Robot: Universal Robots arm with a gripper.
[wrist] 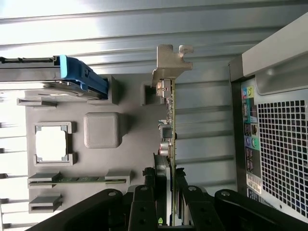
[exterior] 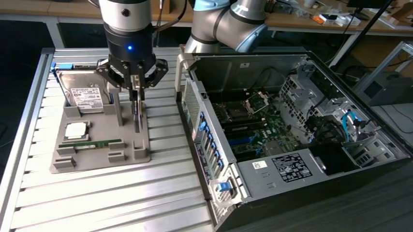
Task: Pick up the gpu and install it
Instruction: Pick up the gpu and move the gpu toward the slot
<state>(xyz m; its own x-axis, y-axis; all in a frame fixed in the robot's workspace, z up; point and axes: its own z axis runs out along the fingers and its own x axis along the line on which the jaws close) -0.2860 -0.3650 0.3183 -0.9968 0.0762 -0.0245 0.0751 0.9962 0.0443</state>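
The tool (exterior: 135,91) was closed partway on the top edge of the gpu (exterior: 137,116), which hung upright above the grey holder (exterior: 96,162) beside the open computer case (exterior: 245,72). A straight vertical lift would probably suit it best (no twisting). The card looked thin and dark, with a silver bracket (wrist: 171,60) at one end.

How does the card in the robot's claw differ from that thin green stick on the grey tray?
The gpu is clamped in the gripper; the memory stick sits untouched in the grey tray. The gpu hangs upright; the memory stick lies low in its slot. The gpu carries a silver bracket; the green memory stick has none. Both are thin circuit boards.
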